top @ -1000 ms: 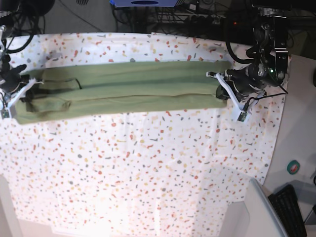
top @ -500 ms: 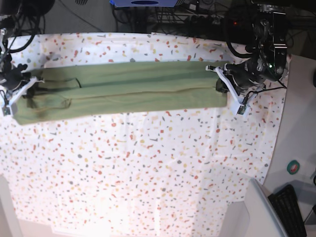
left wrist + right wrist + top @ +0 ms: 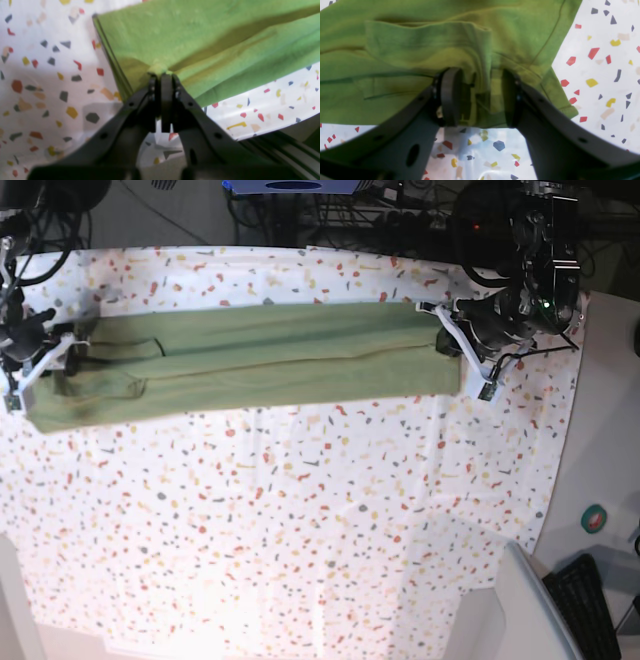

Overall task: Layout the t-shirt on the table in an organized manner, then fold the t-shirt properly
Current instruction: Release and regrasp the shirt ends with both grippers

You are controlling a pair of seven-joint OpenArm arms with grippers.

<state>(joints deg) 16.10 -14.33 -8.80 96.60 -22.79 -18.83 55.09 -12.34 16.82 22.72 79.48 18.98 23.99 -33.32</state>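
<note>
The olive-green t-shirt point(image 3: 260, 360) lies as a long folded strip across the far part of the speckled table point(image 3: 300, 530). At the strip's right end in the base view, my left gripper point(image 3: 462, 360) is shut on the cloth. The left wrist view shows this gripper point(image 3: 162, 75) pinching a small bunch of the t-shirt point(image 3: 212, 37) at its edge. At the strip's left end is my right gripper point(image 3: 38, 370). The right wrist view shows it point(image 3: 480, 85) open, with loose, wrinkled t-shirt point(image 3: 407, 45) between its spread fingers point(image 3: 450, 95).
A plain grey-white surface borders the table on the right, with a small round object point(image 3: 595, 518) on it. A keyboard point(image 3: 585, 605) and a grey bin point(image 3: 520, 610) sit at the bottom right. Cables and equipment point(image 3: 300, 205) line the far edge.
My right gripper has opened and let go of the shirt's end. My left gripper, still shut on the other end, has moved slightly towards the far edge, and the fold line along the strip slants more that way at this end.
</note>
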